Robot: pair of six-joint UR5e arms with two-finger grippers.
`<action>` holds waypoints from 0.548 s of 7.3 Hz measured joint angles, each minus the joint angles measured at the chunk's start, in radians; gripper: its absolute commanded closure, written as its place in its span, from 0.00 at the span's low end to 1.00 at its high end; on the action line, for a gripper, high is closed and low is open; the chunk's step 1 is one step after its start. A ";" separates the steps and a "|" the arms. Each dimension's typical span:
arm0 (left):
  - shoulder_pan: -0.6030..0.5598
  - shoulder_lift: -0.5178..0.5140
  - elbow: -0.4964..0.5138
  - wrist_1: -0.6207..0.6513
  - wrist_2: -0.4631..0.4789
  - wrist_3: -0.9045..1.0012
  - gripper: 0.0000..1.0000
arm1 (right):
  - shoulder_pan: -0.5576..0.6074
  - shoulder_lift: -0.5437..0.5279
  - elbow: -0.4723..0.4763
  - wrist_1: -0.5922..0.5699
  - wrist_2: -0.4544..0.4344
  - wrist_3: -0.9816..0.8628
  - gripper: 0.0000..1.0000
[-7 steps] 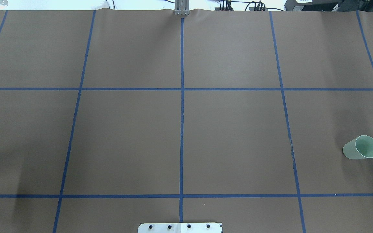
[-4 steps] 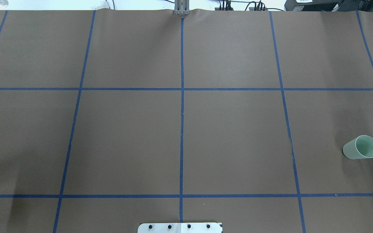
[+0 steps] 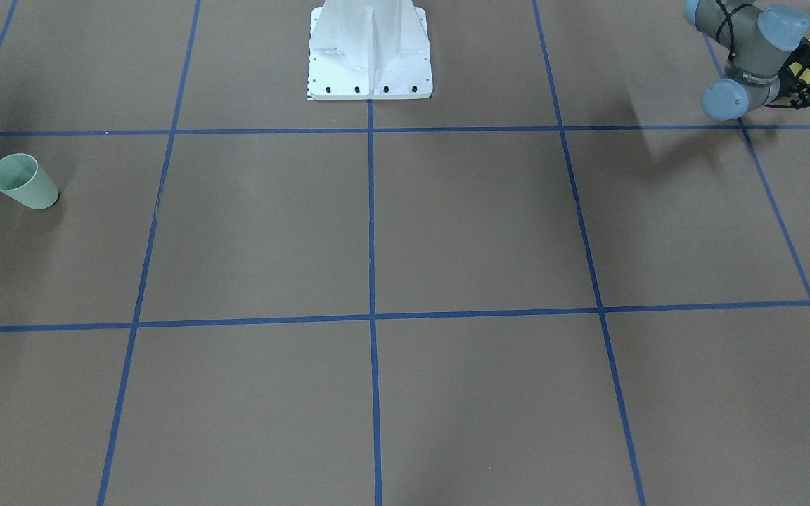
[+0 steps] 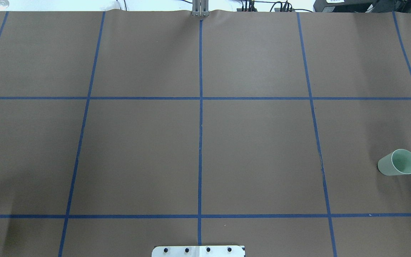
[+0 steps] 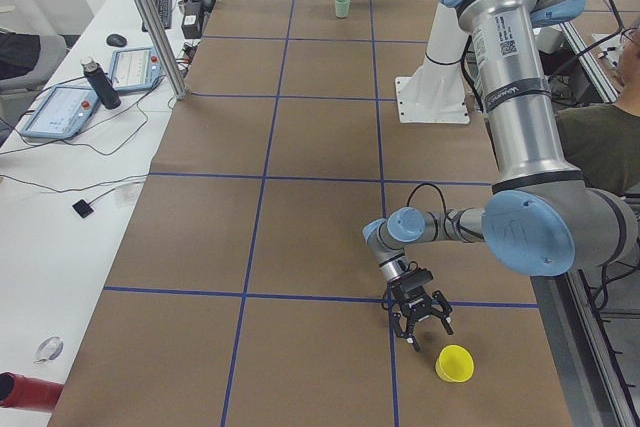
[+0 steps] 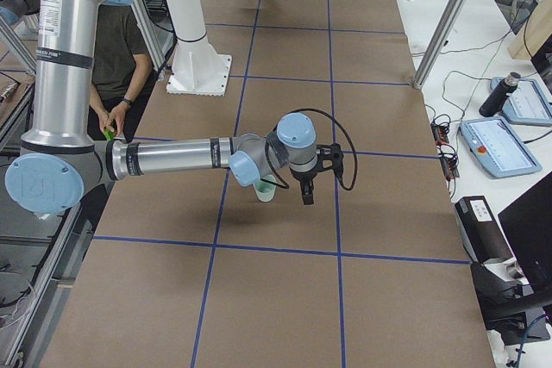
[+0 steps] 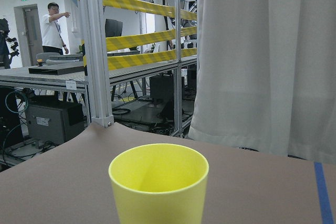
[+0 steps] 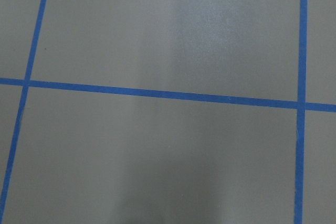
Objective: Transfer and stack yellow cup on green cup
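Spread and holding nothing, the jaws of the left gripper (image 5: 422, 329) sit low over the brown-papered table (image 4: 137, 142). They point at the yellow cup (image 5: 455, 363), just beside it but not touching. The cup stands upright, mouth up, far out on the left side of the robot's white base (image 3: 370, 49) and about level with it. From the left wrist camera it fills the bottom centre of the frame, its rim open to the lens. The left arm (image 5: 520, 127) reaches out from the base, bends and doubles back low over the paper to the gripper.

Blue tape (image 4: 200, 142) divides the paper into large squares, and one strip runs straight forward from the base.

Far out on the base's right side and a little forward of it, the green cup (image 4: 397, 162) stands upright inside a square, clear of the tape. The right gripper (image 6: 307, 198) hangs above the paper near that cup, fingers pointing down. It appears clearly only from the table's end, and its jaws are spread wide. Its wrist camera shows only paper and crossing tape.
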 measured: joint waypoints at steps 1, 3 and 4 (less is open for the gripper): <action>0.006 0.004 0.003 -0.006 -0.009 0.000 0.00 | 0.000 0.000 0.001 0.000 0.000 0.002 0.00; 0.010 0.012 0.024 -0.031 -0.016 0.000 0.00 | 0.000 -0.001 0.004 0.000 0.000 0.002 0.00; 0.011 0.015 0.042 -0.055 -0.017 0.000 0.00 | 0.000 -0.003 0.008 0.000 0.000 0.002 0.00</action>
